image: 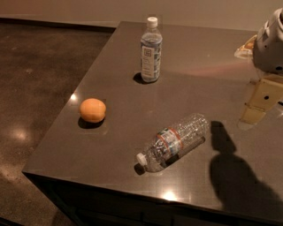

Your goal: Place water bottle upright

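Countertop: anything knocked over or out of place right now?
The water bottle lies on its side near the front edge of the countertop, cap toward the front-left, its body crinkled. The labelled bottle stands upright at the back; the orange looks fine. The hand hangs at the right, touching nothing.

— What lies beyond the counter (119, 145)'s left edge?
— A dark, speckled floor (35, 79), polished, catching soft glints of light.
— And past the far edge?
— A pale wall (199, 11) with a dark baseboard (53, 22).
— The top itself?
— Brown-grey and glossy, with a bright spot (169, 194) at the near edge. The gripper (258, 108) hangs by the right edge.
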Controlling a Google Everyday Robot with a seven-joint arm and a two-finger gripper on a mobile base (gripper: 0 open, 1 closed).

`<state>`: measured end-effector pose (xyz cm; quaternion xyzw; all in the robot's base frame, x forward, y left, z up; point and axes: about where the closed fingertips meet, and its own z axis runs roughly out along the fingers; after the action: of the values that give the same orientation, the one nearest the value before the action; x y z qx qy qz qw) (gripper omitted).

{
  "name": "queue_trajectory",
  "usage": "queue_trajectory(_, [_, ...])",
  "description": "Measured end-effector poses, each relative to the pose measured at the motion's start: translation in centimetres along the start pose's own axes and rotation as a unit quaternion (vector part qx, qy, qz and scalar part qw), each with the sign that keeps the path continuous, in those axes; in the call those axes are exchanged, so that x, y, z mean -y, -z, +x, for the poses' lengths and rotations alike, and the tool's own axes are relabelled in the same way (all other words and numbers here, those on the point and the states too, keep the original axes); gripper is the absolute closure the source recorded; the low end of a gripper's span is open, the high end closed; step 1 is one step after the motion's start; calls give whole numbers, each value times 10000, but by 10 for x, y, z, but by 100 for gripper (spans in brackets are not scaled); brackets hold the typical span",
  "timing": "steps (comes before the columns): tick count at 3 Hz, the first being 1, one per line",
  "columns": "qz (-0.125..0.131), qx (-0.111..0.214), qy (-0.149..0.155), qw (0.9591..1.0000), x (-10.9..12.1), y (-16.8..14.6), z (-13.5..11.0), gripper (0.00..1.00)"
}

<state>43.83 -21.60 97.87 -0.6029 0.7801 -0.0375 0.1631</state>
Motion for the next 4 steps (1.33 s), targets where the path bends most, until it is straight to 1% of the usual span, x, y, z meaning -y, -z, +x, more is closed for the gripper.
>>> queue_trajectory(1, [0,0,0,10000,0,0,0,0])
queue_trajectory(2, [2,13,465,9989,-1,-4,-13,0])
queue_trajectory(3, [-100,119,1171,9930,-10,-16,-35,0])
queue_trajectory(4, [-306,203,1939,9803,-24,-33,-57,0])
